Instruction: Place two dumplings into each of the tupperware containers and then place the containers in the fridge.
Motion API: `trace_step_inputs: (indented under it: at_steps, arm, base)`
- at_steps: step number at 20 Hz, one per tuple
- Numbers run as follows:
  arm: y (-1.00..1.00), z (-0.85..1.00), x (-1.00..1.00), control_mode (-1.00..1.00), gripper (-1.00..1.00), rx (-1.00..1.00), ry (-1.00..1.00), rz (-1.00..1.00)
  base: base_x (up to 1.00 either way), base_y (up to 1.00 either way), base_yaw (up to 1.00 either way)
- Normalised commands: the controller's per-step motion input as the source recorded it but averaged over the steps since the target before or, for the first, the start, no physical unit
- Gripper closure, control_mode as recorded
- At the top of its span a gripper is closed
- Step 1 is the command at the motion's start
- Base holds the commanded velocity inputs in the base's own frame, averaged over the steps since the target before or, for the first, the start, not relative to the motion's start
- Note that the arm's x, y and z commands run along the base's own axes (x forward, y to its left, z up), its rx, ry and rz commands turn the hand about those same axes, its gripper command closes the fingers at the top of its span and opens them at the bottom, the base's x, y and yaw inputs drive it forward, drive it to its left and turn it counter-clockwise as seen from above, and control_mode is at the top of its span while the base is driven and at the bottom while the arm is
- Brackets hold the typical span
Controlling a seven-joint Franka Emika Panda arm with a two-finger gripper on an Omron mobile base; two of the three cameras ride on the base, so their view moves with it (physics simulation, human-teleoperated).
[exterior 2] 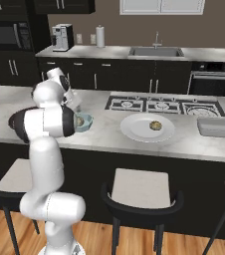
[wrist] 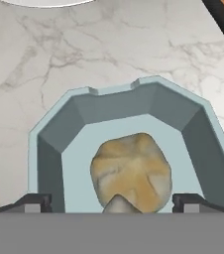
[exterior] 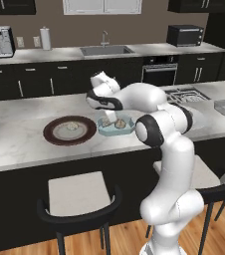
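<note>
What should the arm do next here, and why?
Probably lift straight up. The gripper stands open over the blue tub, and two dumplings lie inside, one apparently just dropped. One dumpling waits on the brown-rimmed plate.

The counter [exterior: 20, 134] looks like polished white marble with grey veins, smooth and faintly glossy. The light blue tupperware container [wrist: 183, 119] looks like smooth translucent plastic with a soft sheen on its rim. The dumplings [wrist: 131, 168] inside it have a matt, doughy tan skin with pale folds. The dark-rimmed plate [exterior: 69, 130] looks like glazed ceramic, brown at the edge and pale within; the white plate [exterior 2: 147, 127] is smooth and glossy. The clear greyish container [exterior 2: 218, 127] looks like see-through plastic. The stool seats [exterior: 79, 193] look pale and matt in black frames. The floor [exterior: 15, 249] is warm, lightly shining wood planks.
</note>
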Motion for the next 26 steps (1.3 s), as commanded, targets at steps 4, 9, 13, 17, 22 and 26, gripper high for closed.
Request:
trace_step_inputs:
  at_steps: [4, 9, 13, 17, 22, 26]
  arm:
    - [-0.06, 0.15, -0.12, -1.00, -1.00, 0.00, -0.08, -0.10]
    - [-0.15, 0.41, -0.42, -1.00, -1.00, 0.08, -0.16, -0.06]
    - [-0.12, 0.48, -0.66, -1.00, -1.00, 0.12, -0.18, -0.04]
    - [-0.11, 0.35, -0.89, -1.00, -1.00, 0.11, -0.16, -0.08]
    - [0.00, 0.13, -0.89, -1.00, -1.00, 0.07, -0.08, -0.13]
    - [0.12, -0.03, -0.60, -1.00, -1.00, 0.00, -0.02, 0.00]
  base:
    - [0.00, 0.00, 0.00]
    - [0.00, 0.00, 0.00]
    - [0.00, 0.00, 0.00]
    - [0.00, 0.00, 0.00]
    - [0.00, 0.00, 0.00]
    - [0.00, 0.00, 0.00]
